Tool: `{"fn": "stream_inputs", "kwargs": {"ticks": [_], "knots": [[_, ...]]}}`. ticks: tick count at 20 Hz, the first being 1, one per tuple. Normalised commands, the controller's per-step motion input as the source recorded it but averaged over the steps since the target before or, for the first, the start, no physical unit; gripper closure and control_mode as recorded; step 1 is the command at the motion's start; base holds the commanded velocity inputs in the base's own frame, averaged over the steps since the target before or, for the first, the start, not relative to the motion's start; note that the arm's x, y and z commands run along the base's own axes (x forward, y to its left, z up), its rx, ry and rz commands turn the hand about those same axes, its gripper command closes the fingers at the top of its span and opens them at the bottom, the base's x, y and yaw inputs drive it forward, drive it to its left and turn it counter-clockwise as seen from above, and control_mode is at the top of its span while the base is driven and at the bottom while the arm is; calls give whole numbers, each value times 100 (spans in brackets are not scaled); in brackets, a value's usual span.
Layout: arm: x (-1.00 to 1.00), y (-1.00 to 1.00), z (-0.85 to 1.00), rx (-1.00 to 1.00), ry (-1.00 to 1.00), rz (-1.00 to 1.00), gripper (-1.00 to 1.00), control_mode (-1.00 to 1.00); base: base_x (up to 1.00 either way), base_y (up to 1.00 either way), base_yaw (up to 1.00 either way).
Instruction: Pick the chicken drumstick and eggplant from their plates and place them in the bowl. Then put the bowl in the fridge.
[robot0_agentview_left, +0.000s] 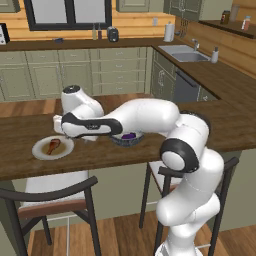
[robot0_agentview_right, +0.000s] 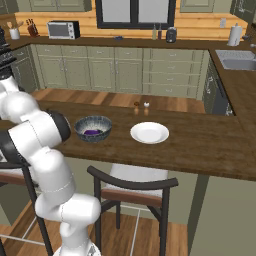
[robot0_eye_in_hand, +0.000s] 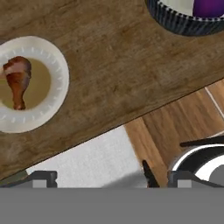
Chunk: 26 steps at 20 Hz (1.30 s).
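Tool (robot0_eye_in_hand: 105, 177) jaws stand fully spread and empty above the counter (robot0_eye_in_hand: 113, 74), and we judge the task partly done: the eggplant (robot0_agentview_right: 91, 132) lies in the bowl (robot0_agentview_right: 93, 128) to one side, the chicken drumstick (robot0_eye_in_hand: 17, 81) waits on its plate (robot0_eye_in_hand: 54, 83) opposite, fridge step outstanding.

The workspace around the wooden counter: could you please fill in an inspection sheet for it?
Surface: wooden counter, brown, unspoiled.
Job's things: chicken drumstick on its plate; eggplant in the bowl; second plate bare.
Clutter: two small shakers near the counter's far edge.
Grippers: gripper above the counter edge between drumstick plate and bowl, jaws open, holding nothing.
Cables: nothing seen.
Surroundings: chairs below the counter, cabinets, sink, microwave.
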Motion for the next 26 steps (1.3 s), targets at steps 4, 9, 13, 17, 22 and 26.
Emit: {"fn": "stream_inputs", "kwargs": {"ticks": [4, 9, 13, 17, 22, 26], "knots": [[60, 31, -18, 0, -6, 16, -100, -100, 0, 0, 0], [51, 54, -5, 0, 6, 5, -100, -100, 0, 0, 0], [47, 64, -25, -4, 5, 1, -100, -100, 0, 0, 0], [47, 54, -10, -17, 7, 0, -100, -100, 0, 0, 0], [57, 43, -23, -19, 15, 0, -100, -100, 0, 0, 0], [44, 11, -40, -9, 14, 0, -100, -100, 0, 0, 0]]}}
